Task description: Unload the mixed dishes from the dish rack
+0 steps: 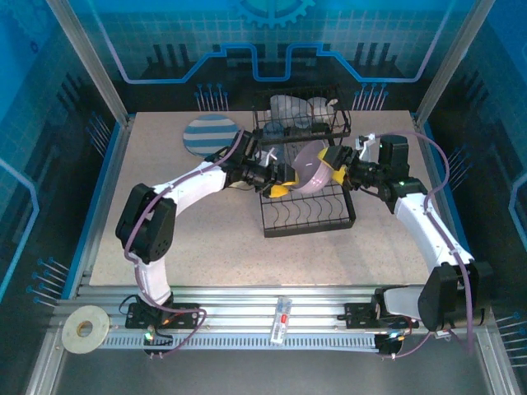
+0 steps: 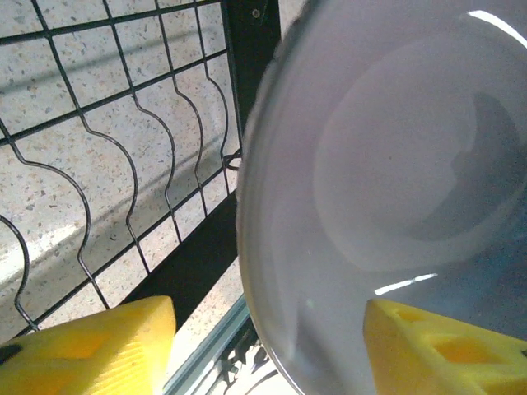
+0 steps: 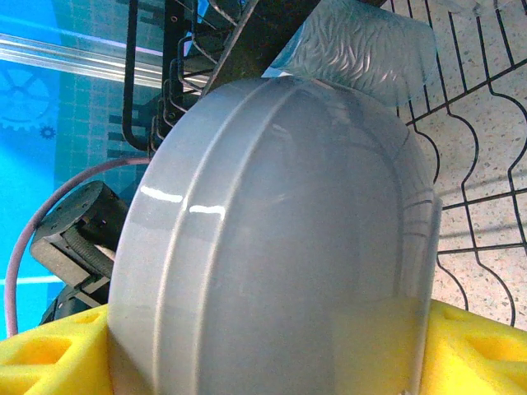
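The lavender bowl (image 1: 309, 169) is held on edge over the black wire dish rack (image 1: 309, 218). My right gripper (image 1: 332, 162) is shut on it from the right. In the right wrist view the bowl's outside (image 3: 280, 239) spans the gap between the yellow fingers (image 3: 49, 354). My left gripper (image 1: 280, 188) reaches in from the left, open and straddling the bowl's rim. In the left wrist view one finger (image 2: 445, 350) lies inside the bowl (image 2: 395, 164). The other finger (image 2: 90, 350) stands outside, with a gap to the rim. A striped plate (image 1: 207, 136) lies on the table at the back left.
More dishes stand in the rack's upper tier (image 1: 300, 111), among them a clear cup (image 3: 362, 41) just behind the bowl. The rack's curved plate slots (image 2: 123, 164) lie under the left gripper. A tape roll (image 1: 82, 327) rests on the front rail.
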Controlling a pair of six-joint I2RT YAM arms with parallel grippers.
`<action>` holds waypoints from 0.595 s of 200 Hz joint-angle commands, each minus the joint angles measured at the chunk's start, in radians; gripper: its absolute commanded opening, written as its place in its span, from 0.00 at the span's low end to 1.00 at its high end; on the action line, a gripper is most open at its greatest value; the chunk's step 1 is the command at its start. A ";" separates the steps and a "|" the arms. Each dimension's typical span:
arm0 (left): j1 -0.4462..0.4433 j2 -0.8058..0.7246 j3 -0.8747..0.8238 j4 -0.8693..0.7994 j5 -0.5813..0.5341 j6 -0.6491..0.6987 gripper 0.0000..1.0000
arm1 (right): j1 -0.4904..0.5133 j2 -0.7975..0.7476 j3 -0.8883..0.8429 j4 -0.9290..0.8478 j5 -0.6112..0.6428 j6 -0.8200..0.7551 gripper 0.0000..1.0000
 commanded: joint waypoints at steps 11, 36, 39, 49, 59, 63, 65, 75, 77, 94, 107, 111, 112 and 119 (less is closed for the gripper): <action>-0.013 0.021 0.036 0.032 0.022 -0.044 0.55 | -0.011 -0.052 0.002 0.116 -0.068 0.014 0.35; -0.017 0.025 0.037 0.049 0.024 -0.063 0.46 | -0.012 -0.052 -0.001 0.121 -0.070 0.015 0.35; -0.016 0.025 0.037 0.051 0.025 -0.065 0.45 | -0.012 -0.052 -0.003 0.122 -0.070 0.015 0.35; -0.019 0.026 0.037 0.059 0.028 -0.074 0.39 | -0.010 -0.052 -0.003 0.124 -0.070 0.015 0.35; -0.021 0.028 0.039 0.063 0.031 -0.082 0.31 | -0.010 -0.052 -0.005 0.123 -0.070 0.014 0.35; -0.022 0.028 0.039 0.063 0.030 -0.086 0.28 | -0.010 -0.053 -0.005 0.122 -0.071 0.014 0.35; -0.023 0.028 0.040 0.063 0.030 -0.085 0.27 | -0.011 -0.053 -0.006 0.124 -0.071 0.014 0.35; -0.025 0.026 0.039 0.063 0.030 -0.091 0.18 | -0.010 -0.053 -0.007 0.123 -0.070 0.014 0.35; -0.025 0.026 0.039 0.063 0.031 -0.091 0.16 | -0.011 -0.053 -0.006 0.124 -0.070 0.014 0.35; -0.027 0.019 0.034 0.068 0.032 -0.101 0.00 | -0.010 -0.055 -0.005 0.123 -0.072 0.011 0.35; -0.030 0.011 0.027 0.075 0.033 -0.110 0.00 | -0.010 -0.056 -0.005 0.124 -0.073 0.011 0.35; -0.030 0.008 0.026 0.079 0.033 -0.113 0.00 | -0.011 -0.057 -0.003 0.123 -0.075 0.009 0.35; -0.030 0.007 0.025 0.080 0.032 -0.113 0.00 | -0.011 -0.057 -0.003 0.124 -0.076 0.009 0.35; -0.032 0.001 0.020 0.082 0.032 -0.116 0.00 | -0.011 -0.056 -0.003 0.123 -0.076 0.009 0.35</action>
